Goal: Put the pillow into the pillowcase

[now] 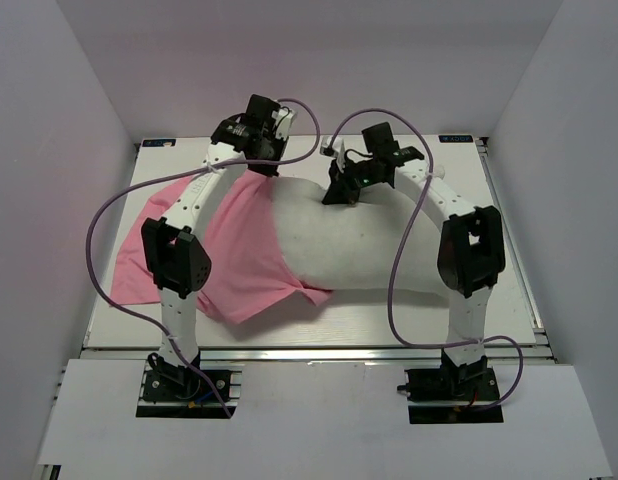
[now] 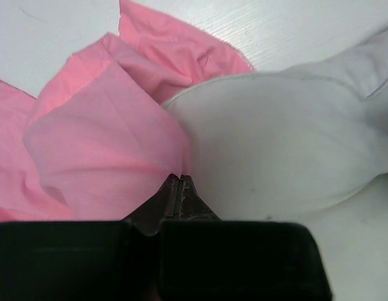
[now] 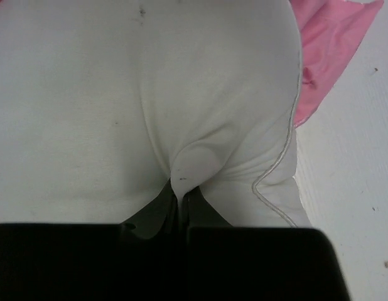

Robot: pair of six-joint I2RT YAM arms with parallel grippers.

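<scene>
Item 1, my left gripper (image 2: 181, 182): jaws together, pinching the pillowcase (image 2: 106, 144) edge beside the pillow (image 2: 275, 138).
Item 2, my right gripper (image 3: 183, 188): clamped on a pillow fold.
Pillow lies on the table (image 1: 389, 320), left end against the pillowcase.

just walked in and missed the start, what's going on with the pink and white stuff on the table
The job is getting the white pillow into the pink pillowcase. The left gripper is shut on the pillowcase's edge, right where it meets the pillow. The right gripper is pinching a fold of the pillow at its far side. Most of the pillow lies outside the case on the table.
</scene>
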